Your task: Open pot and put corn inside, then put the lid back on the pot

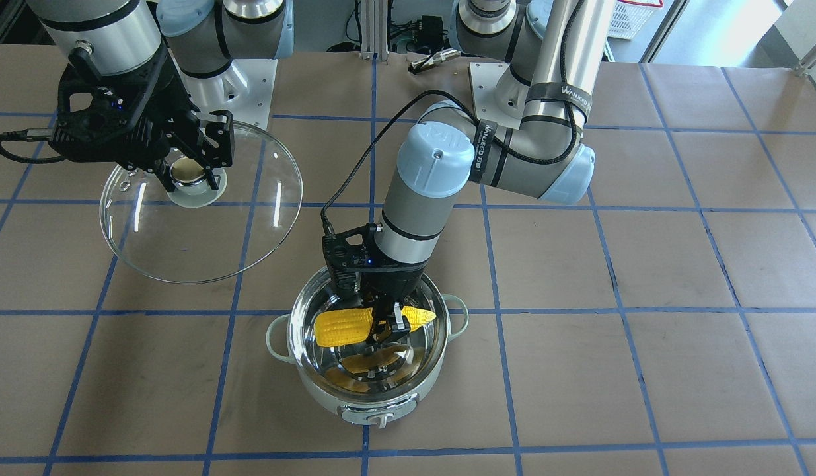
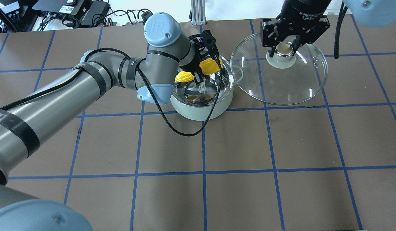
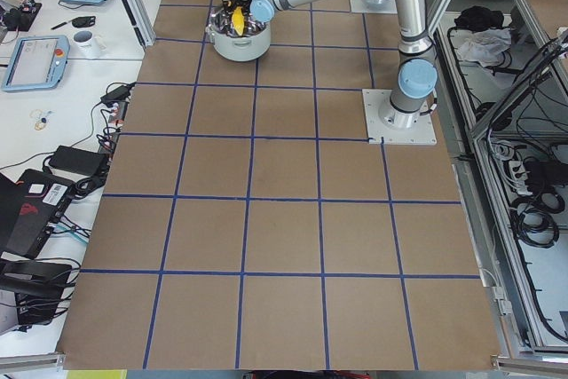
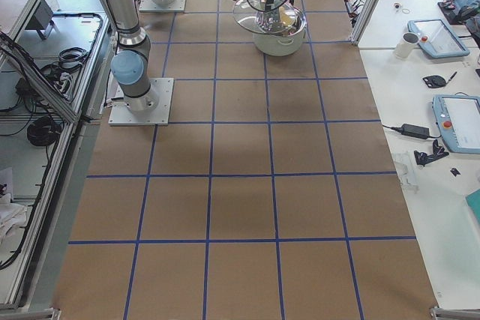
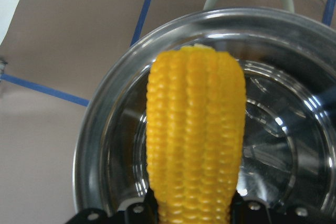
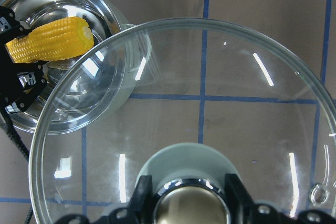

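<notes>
The mint-green pot (image 1: pixel 374 396) stands open, its steel inside showing; it also shows in the overhead view (image 2: pixel 202 109) and the left wrist view (image 5: pixel 105 129). My left gripper (image 1: pixel 386 330) is shut on the yellow corn (image 1: pixel 345 325) and holds it level just inside the pot's rim; the corn also shows in the overhead view (image 2: pixel 208 65), the left wrist view (image 5: pixel 197 135) and the right wrist view (image 6: pixel 50 39). My right gripper (image 1: pixel 191 173) is shut on the knob of the glass lid (image 1: pixel 203 244) and holds it in the air beside the pot, as the overhead view (image 2: pixel 281 86) and the right wrist view (image 6: pixel 220 77) show.
The table is covered in brown paper with a blue tape grid. The arms' base plates (image 1: pixel 249 79) lie at the robot's side of the table. A black cable (image 2: pixel 185 131) hangs from my left arm in front of the pot.
</notes>
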`<action>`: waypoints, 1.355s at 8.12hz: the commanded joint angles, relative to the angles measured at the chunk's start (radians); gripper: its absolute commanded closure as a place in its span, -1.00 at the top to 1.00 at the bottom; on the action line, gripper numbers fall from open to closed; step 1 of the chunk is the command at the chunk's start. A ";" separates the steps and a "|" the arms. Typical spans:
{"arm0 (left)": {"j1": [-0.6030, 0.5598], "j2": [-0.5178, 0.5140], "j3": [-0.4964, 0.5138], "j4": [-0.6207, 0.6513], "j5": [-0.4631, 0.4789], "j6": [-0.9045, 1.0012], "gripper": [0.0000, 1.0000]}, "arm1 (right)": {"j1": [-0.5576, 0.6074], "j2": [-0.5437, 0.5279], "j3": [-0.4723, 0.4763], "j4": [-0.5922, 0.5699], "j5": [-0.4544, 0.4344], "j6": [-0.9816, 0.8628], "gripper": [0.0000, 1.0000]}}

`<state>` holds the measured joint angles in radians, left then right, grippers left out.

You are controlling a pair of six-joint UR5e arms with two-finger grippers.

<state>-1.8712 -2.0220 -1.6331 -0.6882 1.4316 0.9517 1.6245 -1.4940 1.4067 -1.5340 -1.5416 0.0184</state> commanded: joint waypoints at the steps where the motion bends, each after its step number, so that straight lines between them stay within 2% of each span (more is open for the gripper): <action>1: -0.006 -0.015 0.010 0.004 -0.001 -0.039 0.46 | 0.000 0.000 0.000 0.000 0.000 0.000 -0.32; 2: -0.006 -0.009 0.010 0.004 0.001 -0.081 0.92 | 0.000 0.000 0.000 0.000 0.000 0.000 -0.32; 3: -0.006 0.011 0.012 0.001 0.001 -0.094 1.00 | 0.001 0.000 0.000 0.000 0.000 -0.002 -0.32; 5: -0.002 0.038 0.018 -0.049 0.003 -0.096 1.00 | 0.000 0.000 0.000 0.000 0.000 -0.002 -0.32; 7: 0.039 0.133 0.080 -0.283 -0.005 -0.099 1.00 | 0.000 0.000 0.000 -0.002 0.000 -0.002 -0.32; 8: 0.075 0.173 0.093 -0.341 -0.011 -0.099 1.00 | 0.000 0.000 0.000 -0.002 -0.002 -0.002 -0.32; 11: 0.171 0.251 0.093 -0.419 -0.081 -0.154 1.00 | 0.006 0.001 0.000 -0.011 -0.003 -0.002 -0.32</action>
<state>-1.7570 -1.8226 -1.5420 -1.0593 1.3978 0.8452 1.6265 -1.4940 1.4067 -1.5366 -1.5441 0.0158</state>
